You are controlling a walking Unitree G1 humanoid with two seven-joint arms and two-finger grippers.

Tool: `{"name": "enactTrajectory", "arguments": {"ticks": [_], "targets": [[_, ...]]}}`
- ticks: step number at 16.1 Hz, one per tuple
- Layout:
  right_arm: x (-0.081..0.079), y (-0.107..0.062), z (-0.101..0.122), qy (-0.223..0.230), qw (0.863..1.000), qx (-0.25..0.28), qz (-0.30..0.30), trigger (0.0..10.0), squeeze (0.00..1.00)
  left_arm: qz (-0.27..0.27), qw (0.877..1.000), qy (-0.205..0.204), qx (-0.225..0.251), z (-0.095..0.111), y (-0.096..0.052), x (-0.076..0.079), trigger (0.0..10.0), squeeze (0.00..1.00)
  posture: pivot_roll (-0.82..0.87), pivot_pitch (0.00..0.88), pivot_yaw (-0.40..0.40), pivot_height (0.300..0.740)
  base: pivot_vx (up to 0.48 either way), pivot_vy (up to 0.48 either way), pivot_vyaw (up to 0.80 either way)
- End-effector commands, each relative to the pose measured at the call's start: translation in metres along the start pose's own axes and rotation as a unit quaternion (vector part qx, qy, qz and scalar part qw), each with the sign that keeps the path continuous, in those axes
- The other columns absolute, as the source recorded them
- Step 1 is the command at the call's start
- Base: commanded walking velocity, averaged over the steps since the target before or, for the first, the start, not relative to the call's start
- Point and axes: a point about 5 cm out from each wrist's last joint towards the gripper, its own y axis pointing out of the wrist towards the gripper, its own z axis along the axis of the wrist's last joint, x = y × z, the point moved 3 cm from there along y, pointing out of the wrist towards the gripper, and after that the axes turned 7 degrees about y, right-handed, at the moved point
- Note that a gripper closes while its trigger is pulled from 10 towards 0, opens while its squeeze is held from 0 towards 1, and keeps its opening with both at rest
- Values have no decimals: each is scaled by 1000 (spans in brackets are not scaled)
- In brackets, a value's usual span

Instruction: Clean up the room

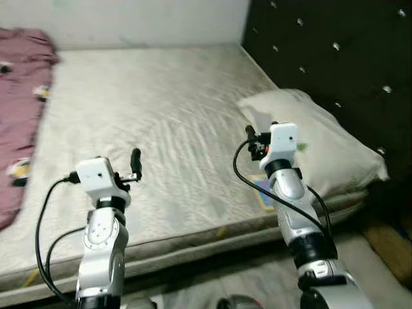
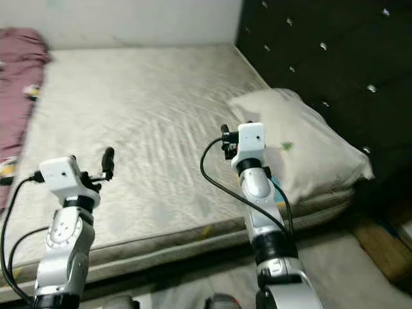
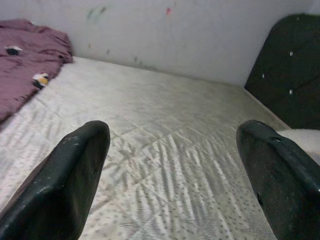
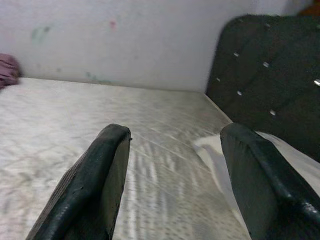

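Note:
A bare cream mattress (image 1: 161, 109) lies before me. On it a cream pillow (image 1: 322, 141) rests against the black tufted headboard (image 1: 335, 51) on the right. A crumpled maroon blanket (image 1: 16, 103) with small printed patches lies along the left side. My left gripper (image 1: 134, 166) hovers over the mattress's near edge, open and empty (image 3: 175, 190). My right gripper (image 1: 252, 138) is raised just left of the pillow, also open with nothing between its fingers (image 4: 175, 190). A small blue and yellow flat item (image 1: 262, 190) peeks out beside the right arm, at the pillow's front corner.
A pale wall (image 1: 148, 19) runs behind the bed. Grey floor (image 1: 257, 283) shows below the mattress edge. A brown wooden piece (image 1: 393, 248) sits at the far right, below the pillow. The middle of the mattress is bare.

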Motion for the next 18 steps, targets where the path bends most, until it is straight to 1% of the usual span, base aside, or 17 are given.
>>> {"name": "enactTrajectory", "arguments": {"ticks": [1, 2, 5, 11, 18], "targets": [[-5, 2, 5, 5, 1000, 6, 6, 10000, 0, 2, 1000, 4, 8, 5, 0, -4, 10000, 0, 0, 0, -64, 740, 0, 472, 0], [-4, 2, 6, 9, 1000, 7, 8, 10000, 0, -6, 1000, 9, 13, 8, 5, -1, 10000, 0, 0, 0, -68, 740, 0, 472, 0], [-3, 0, 1, 16, 1000, -7, 5, 10000, 0, -10, 1000, 7, 12, 8, 5, 1, 10000, 0, -3, 0, -70, 740, 0, 472, 0], [-8, 2, 3, 16, 1000, -8, 17, 10000, 0, -20, 1000, 1, 17, 13, 9, 3, 10000, 0, -1, 0, -60, 740, 0, 472, -724], [-9, 2, 3, 13, 1000, -10, 22, 10000, 0, -17, 1000, -3, 15, 13, 10, 4, 10000, 0, -2, 0, -67, 740, 0, 471, 0]]}}
